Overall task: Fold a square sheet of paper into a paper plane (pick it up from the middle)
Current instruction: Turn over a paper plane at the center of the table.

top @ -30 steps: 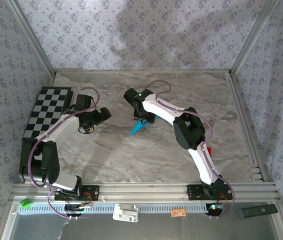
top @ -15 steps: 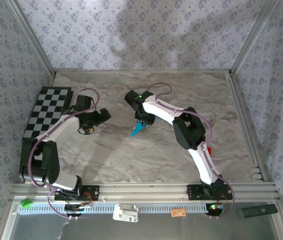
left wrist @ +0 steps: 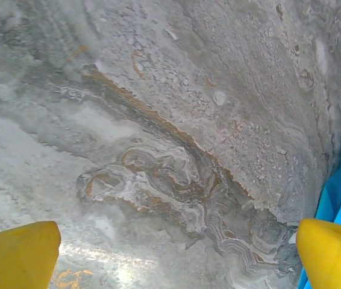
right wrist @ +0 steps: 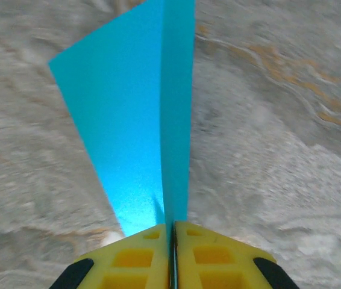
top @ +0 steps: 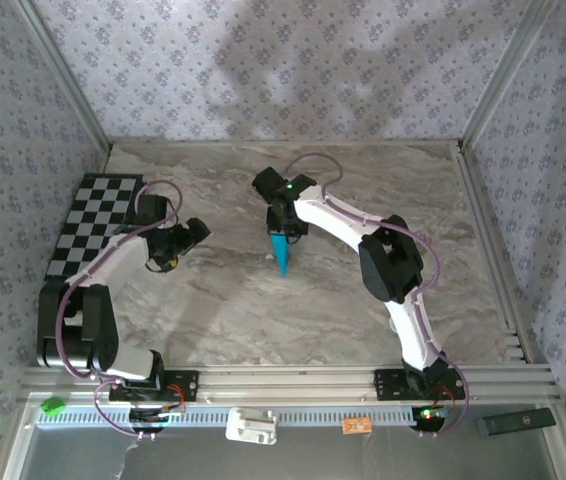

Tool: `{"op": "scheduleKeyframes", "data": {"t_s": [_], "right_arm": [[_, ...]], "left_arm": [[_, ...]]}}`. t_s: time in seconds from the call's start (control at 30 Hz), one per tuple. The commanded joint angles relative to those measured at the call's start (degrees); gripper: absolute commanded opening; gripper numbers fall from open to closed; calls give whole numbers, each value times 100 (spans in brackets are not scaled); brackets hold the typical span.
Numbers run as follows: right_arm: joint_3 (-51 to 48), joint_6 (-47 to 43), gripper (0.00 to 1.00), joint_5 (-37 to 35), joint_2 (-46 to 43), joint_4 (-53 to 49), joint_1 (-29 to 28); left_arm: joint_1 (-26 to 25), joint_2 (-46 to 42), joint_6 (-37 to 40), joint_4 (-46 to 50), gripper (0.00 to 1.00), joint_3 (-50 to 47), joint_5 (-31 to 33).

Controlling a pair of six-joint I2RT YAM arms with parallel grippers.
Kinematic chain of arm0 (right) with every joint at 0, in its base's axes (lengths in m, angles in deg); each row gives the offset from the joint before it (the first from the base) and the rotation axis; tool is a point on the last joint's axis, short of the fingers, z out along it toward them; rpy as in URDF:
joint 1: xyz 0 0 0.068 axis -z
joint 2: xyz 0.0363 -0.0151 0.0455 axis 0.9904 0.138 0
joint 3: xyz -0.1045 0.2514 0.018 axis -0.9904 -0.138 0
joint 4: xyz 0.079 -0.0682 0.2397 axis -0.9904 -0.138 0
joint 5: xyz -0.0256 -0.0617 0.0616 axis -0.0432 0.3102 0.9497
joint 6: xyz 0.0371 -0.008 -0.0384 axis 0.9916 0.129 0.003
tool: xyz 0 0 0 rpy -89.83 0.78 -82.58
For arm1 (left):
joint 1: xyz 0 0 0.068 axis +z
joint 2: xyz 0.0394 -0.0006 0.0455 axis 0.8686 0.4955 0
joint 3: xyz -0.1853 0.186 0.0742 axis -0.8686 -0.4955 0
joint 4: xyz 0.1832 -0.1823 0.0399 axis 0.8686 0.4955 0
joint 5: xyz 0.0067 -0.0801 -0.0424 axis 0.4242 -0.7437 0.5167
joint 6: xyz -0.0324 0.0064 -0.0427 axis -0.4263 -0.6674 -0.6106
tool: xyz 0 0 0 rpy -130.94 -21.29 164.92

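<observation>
At the far left of the marble table point(top: 383, 180), a black-and-white checkered board point(top: 98, 225) lies flat beside the left wall. Just right of the board, the left gripper point(top: 183, 240) hangs low over bare marble, jaws spread wide with nothing between them. Its wrist view confirms this: the two yellow fingertips point(left wrist: 17, 253) stand far apart at the bottom corners, and a sliver of teal paper shows at the right edge. Near the middle of the table is the paper plane point(top: 281, 254), a narrow teal-blue dart whose sharp tip points toward the near edge. The right gripper point(top: 284, 230) is at the plane's far end. In the right wrist view its yellow fingers point(right wrist: 212, 253) are pressed tight together on the upright centre crease, and one wing spreads out to the left of that crease above the marble. Whether the plane's tip touches the table cannot be told.
</observation>
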Motion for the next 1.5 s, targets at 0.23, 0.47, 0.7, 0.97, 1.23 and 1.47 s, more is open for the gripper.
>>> {"op": "scheduleKeyframes", "data": {"t_s": [0.23, 0.47, 0.7, 0.97, 1.23, 1.47], "right_arm": [[-607, -1152, 12, 2694, -279, 2173, 209], [-1495, -653, 13, 3511, -124, 3302, 469], [-1952, -555, 16, 3539, -98, 3521, 626], [-1855, -945, 40, 3437, -66, 3343, 553], [-1498, -1007, 38, 3176, 282, 2872, 533], [-1531, -944, 38, 3347, 347, 2994, 522]], "left_arm": [[145, -599, -296, -744, 100, -338, -824], [-21, -529, -526, -1093, 100, -570, -1109], [-532, -200, -551, -1055, 95, -507, -897], [-620, -99, -584, -1064, 91, -576, -662], [-771, 265, -572, -1087, 80, -360, -896], [-1049, 877, -459, -795, 70, 243, -784]]}}
